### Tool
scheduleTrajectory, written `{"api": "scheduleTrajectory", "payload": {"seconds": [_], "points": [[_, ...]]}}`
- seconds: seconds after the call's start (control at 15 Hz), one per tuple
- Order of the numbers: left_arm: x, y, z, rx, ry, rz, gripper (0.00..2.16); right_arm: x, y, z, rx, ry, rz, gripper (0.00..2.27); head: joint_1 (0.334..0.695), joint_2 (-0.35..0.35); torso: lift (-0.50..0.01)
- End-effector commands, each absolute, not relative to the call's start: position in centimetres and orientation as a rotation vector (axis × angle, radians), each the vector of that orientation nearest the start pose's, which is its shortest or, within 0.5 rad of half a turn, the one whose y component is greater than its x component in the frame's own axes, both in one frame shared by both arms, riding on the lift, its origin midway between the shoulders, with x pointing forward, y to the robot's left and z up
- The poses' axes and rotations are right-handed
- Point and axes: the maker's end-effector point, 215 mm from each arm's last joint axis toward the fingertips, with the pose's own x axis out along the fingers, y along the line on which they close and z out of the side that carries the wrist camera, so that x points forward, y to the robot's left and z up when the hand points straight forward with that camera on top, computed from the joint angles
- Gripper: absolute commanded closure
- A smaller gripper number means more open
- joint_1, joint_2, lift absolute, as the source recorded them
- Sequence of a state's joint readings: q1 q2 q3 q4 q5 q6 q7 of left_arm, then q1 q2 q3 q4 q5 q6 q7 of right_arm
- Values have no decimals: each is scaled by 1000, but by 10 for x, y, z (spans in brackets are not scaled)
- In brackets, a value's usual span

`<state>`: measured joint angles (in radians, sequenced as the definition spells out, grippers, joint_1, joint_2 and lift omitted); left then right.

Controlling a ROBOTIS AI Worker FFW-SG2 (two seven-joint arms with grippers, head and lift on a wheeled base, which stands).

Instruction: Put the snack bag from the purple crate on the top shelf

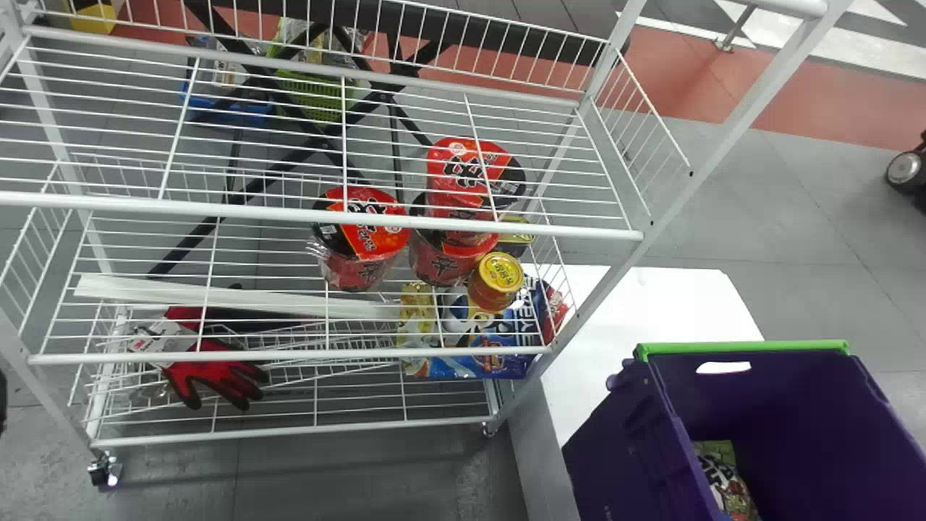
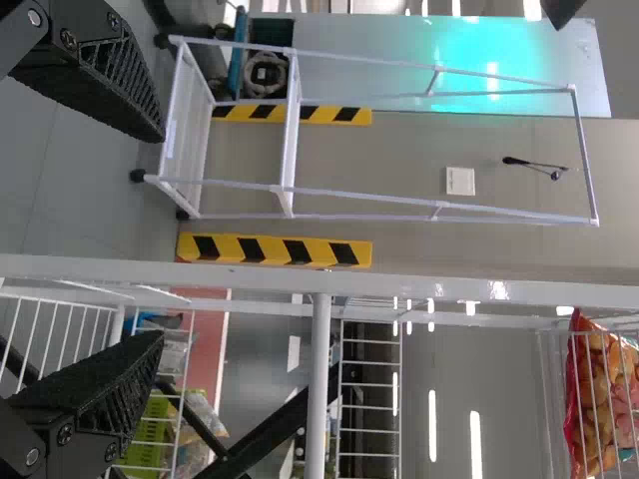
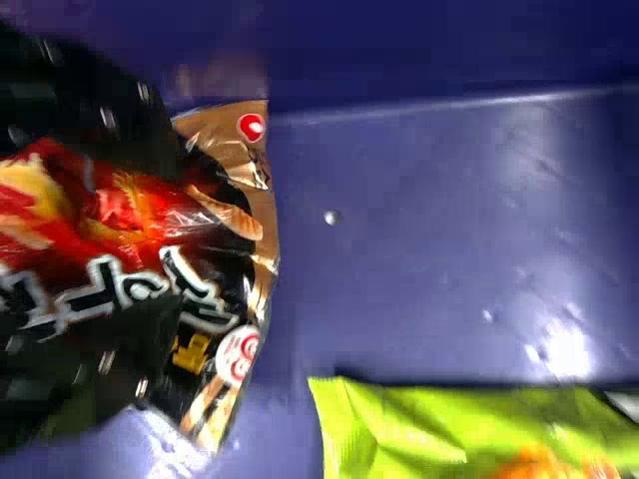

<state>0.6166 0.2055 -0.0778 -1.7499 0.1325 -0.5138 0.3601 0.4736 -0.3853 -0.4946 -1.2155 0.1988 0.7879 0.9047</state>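
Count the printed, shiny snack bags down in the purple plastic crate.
2 that I can make out: a black-and-red bag with brown edging at the right gripper, and a lime-green bag away from it. More may be hidden.

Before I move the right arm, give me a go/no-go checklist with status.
1. Snack bag between the right tool's fingers: ok
2. Grip firm enough to lift: cannot tell
3. Snack bag out of the purple crate: not ok, inside it
4. Lime green bag apart from the held one: ok, gap between them
5. Left tool open and empty: ok
6. Landing spot on the top shelf: cannot tell
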Motion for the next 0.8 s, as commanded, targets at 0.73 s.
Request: {"api": "scheduleTrajectory", "payload": {"seconds": [0.73], "points": [[368,303,-400,-15,-45,236,124,82,-530,-650,368,1340,38,2142,695,-350,-411]]}}
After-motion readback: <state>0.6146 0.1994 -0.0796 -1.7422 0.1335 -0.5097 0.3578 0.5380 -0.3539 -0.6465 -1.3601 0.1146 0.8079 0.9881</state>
